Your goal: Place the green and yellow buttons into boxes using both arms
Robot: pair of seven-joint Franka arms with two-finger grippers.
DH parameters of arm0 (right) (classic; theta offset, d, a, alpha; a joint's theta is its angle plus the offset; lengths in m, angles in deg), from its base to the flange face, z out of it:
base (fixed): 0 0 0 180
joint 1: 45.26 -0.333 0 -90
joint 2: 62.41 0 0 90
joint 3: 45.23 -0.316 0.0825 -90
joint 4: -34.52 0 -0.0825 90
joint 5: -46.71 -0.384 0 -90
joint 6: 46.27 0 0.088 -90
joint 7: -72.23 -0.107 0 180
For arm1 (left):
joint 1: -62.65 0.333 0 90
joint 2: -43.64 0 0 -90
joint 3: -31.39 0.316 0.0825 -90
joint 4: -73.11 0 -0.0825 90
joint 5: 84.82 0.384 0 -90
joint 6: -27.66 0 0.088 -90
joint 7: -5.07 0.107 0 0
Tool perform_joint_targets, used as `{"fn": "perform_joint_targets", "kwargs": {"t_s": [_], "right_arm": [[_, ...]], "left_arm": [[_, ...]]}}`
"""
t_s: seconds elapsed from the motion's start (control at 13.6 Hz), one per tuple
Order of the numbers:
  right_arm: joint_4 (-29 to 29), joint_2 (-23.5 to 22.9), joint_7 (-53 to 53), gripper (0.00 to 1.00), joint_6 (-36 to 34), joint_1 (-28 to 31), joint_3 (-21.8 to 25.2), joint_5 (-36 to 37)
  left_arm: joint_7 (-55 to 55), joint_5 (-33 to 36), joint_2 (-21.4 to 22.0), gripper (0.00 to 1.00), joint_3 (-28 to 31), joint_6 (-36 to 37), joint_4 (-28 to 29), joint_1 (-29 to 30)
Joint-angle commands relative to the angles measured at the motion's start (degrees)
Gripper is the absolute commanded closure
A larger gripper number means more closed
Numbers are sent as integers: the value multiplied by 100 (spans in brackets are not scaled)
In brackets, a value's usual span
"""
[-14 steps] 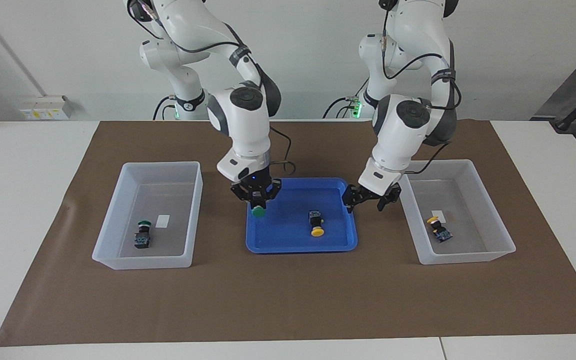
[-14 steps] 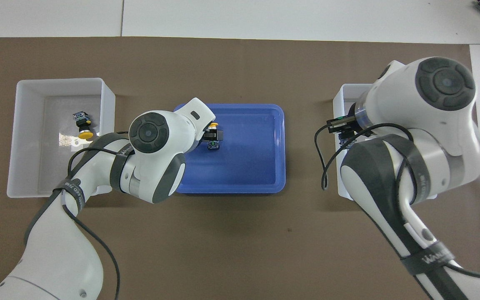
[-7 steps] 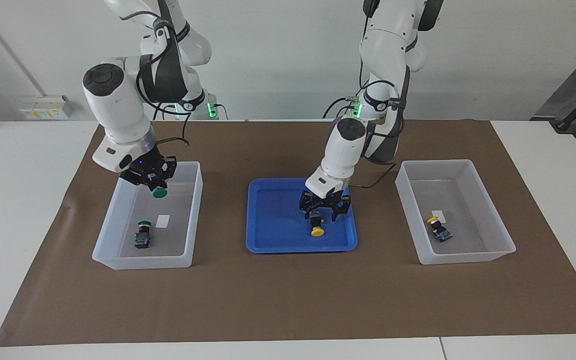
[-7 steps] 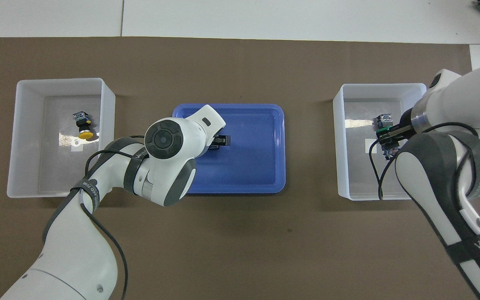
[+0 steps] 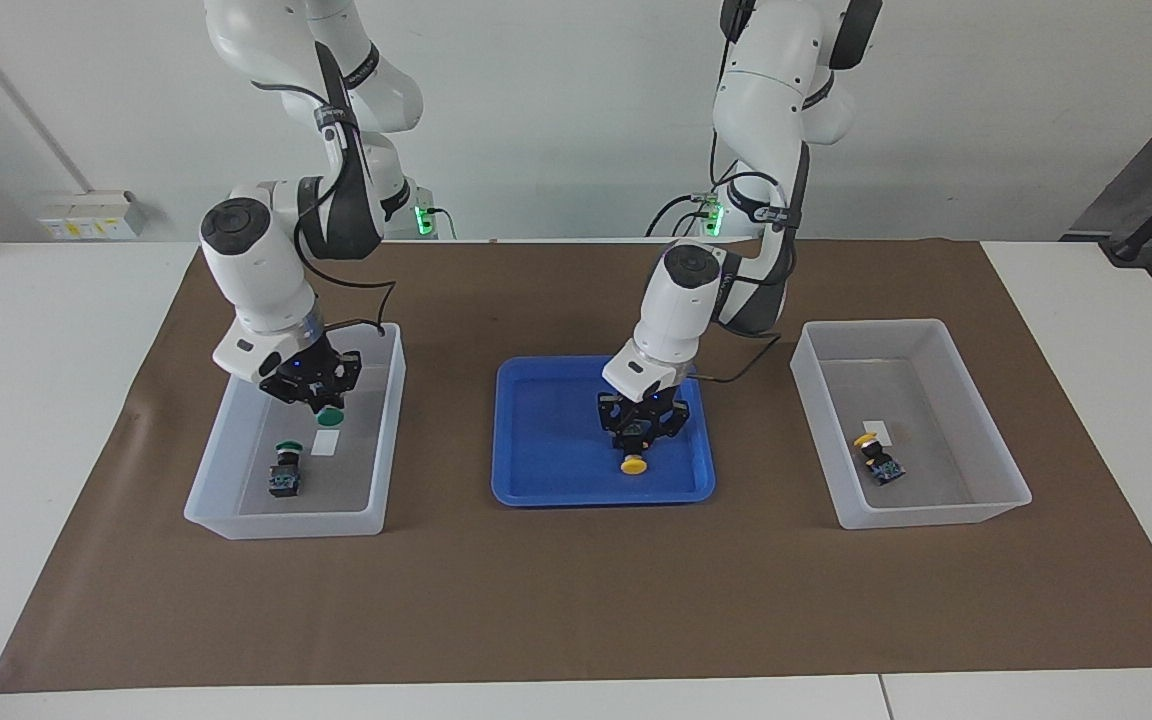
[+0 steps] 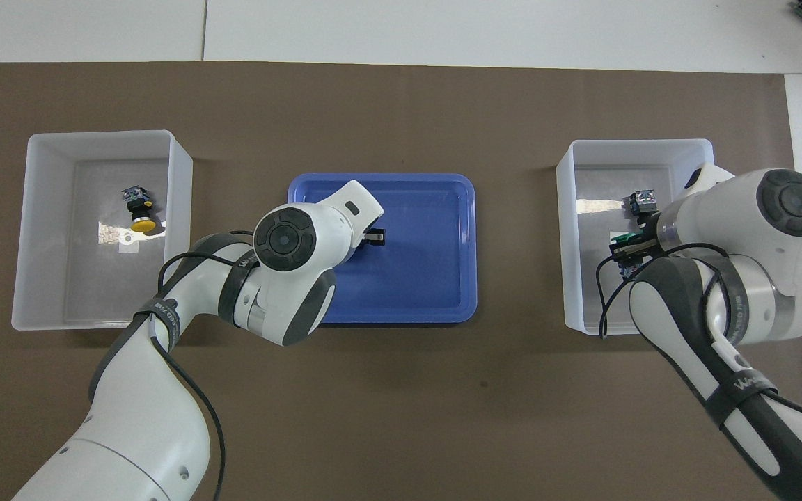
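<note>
facing view: left claw (image 5: 641,438) inside tray rim (image 5: 604,497)

One green button (image 5: 285,470) stands in the box (image 5: 236,455) at the right arm's end; a second green button (image 5: 330,415) hangs above it. One yellow button (image 5: 876,455) lies in the other box (image 5: 976,430); another yellow button (image 5: 634,455) lies tipped, outside both
</note>
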Motion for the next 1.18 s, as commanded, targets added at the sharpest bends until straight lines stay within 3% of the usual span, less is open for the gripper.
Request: {"fn": "perform_joint_targets", "kwargs": {"t_s": [0.0,0.15,0.22,0.44,0.74,1.11], "right_arm": [[-252,104,81,80,111,125,-69,-94],[-270,103,29,19,103,116,-69,-94],[-261,95,-41,0,103,116,-69,-94],[27,173,-129,0,-19,46,-60,-94],[485,542,-559,0,-502,19,-69,-50],[1687,604,-1351,0,-1986,-33,-78,81]], "left_arm": [[-30,-87,17,84,51,-105,65,-45],[-30,-87,17,98,60,-70,48,-19],[-30,-87,17,100,60,-61,30,-10],[-30,-87,26,100,68,184,-92,16],[-30,-105,104,100,112,1125,-682,174],[58,-105,894,100,112,2169,-691,1061]]}}
